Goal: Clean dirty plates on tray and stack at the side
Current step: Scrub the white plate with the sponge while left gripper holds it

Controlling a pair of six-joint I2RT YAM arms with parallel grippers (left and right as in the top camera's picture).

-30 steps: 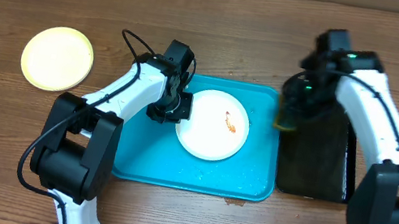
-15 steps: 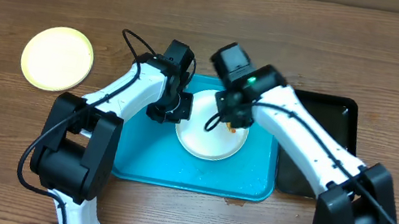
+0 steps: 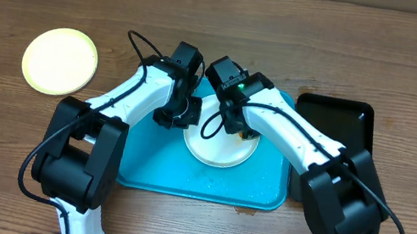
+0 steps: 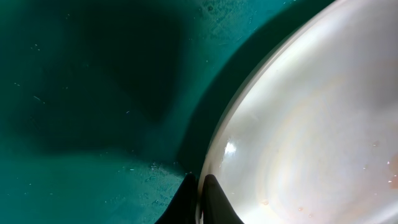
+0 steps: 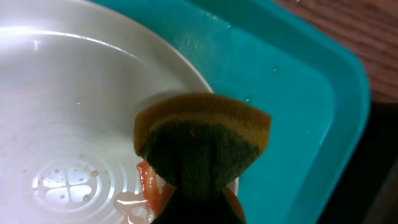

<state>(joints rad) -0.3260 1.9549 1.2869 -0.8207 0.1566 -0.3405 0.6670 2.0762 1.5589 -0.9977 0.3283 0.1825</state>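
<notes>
Tray: large turquoise-blue rectangular plastic tray (image 3: 196,185) with a low rim and rounded corners, lying on the brown wooden table (image 3: 290,45) before both arm bases; all positions below are given relative to it
White plate: round shallow white plate (image 3: 218,151) resting inside the tray, in its far half, slightly right of centre
Left gripper: left gripper (image 3: 185,115) over the tray's left half, at the white plate's left edge; the left wrist view shows its two dark fingertips (image 4: 214,202) drawn together on the plate's rim, one on each side of it
Right gripper: right gripper (image 3: 229,123) over the tray's far half, above the white plate; its fingers are pinched on a sponge
Sponge: yellow sponge with a dark green scouring face (image 5: 202,134), squeezed narrow at the gripped end, lying against the plate's inner surface close to the rim
Smear: orange-red smear (image 5: 149,183) on the white plate, touching the sponge and partly hidden by it
Black tray: smaller black rectangular tray (image 3: 339,157) just beside the tray's right rim
Yellow-green plate: round pale yellow-green plate (image 3: 60,62) on the table, well apart from the tray's left rim, level with its far corner
</notes>
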